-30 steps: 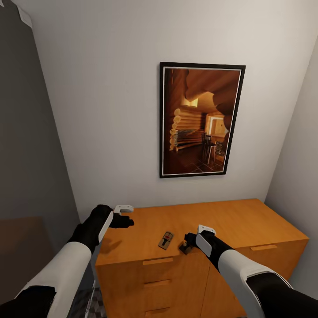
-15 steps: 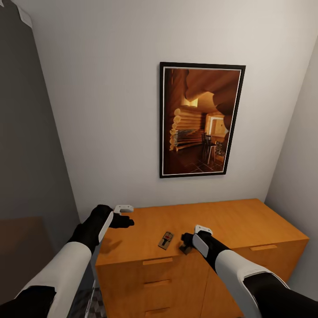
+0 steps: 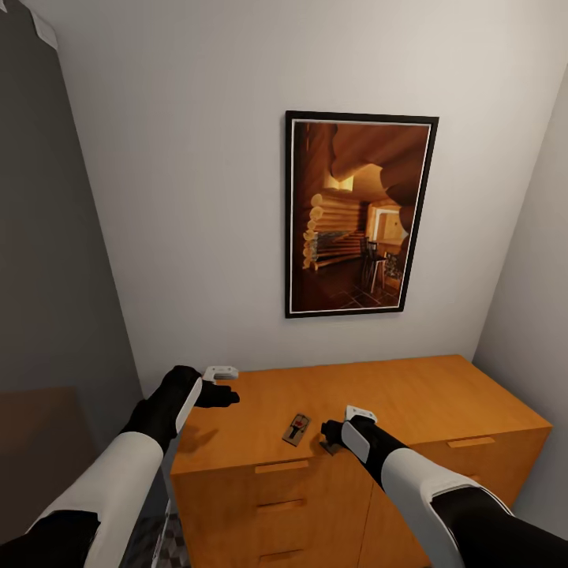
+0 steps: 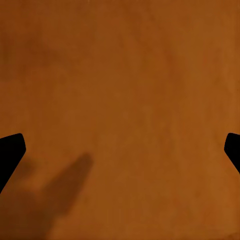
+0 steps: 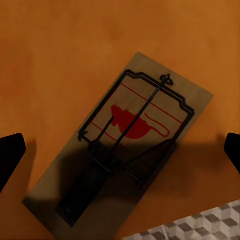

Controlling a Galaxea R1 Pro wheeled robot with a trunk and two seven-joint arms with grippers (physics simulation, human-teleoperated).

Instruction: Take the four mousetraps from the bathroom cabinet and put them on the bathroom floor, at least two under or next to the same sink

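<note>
We see our left gripper (image 3: pixel 229 394) over the cabinet (image 3: pixel 410 394) top near its left end, its fingers (image 4: pixel 11 155) spread wide and holding nothing. One trap (image 3: pixel 296 429) lies flat on the cabinet near the front edge, right of that gripper. Further right, our right gripper (image 3: pixel 330 439) hangs spread wide above a second trap (image 5: pixel 125 150) at the cabinet's front edge, not gripping it. A picture (image 3: pixel 359 214) hangs on the wall above the cabinet.

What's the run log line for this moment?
left gripper: open, over cabinet top | right gripper: open, above mousetrap at front edge
</note>
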